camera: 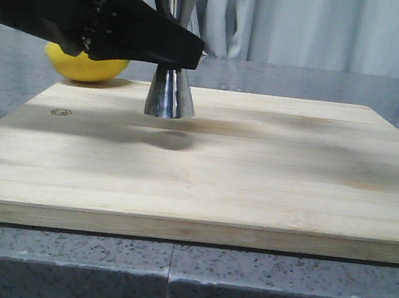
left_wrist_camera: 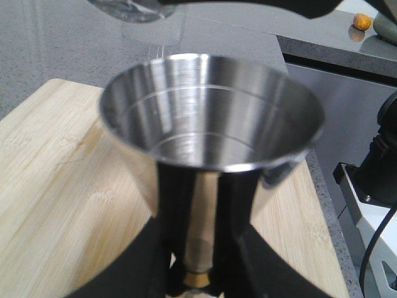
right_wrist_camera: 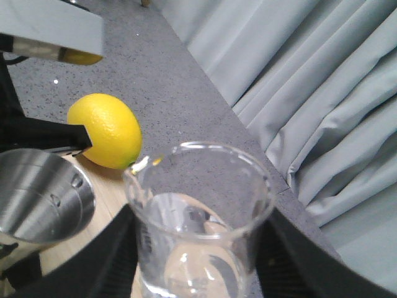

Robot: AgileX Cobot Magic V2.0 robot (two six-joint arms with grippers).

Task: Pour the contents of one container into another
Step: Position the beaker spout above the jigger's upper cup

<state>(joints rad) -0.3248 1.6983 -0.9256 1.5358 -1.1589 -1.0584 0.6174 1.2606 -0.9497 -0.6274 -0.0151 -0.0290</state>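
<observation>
My left gripper (left_wrist_camera: pixel 197 248) clamped the jigger (left_wrist_camera: pixel 211 118); my right gripper (right_wrist_camera: pixel 198 261) held the beaker (right_wrist_camera: pixel 198 217). I judged tipping slowly, lip over the cup's centre, best.

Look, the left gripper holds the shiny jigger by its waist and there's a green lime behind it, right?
Nearly. The fruit is a yellow lemon, not a green lime; the front view shows it behind the jigger, and the right wrist view shows its colour too. The rest is right: in the left wrist view the left gripper clasps the jigger at its narrow waist.
</observation>
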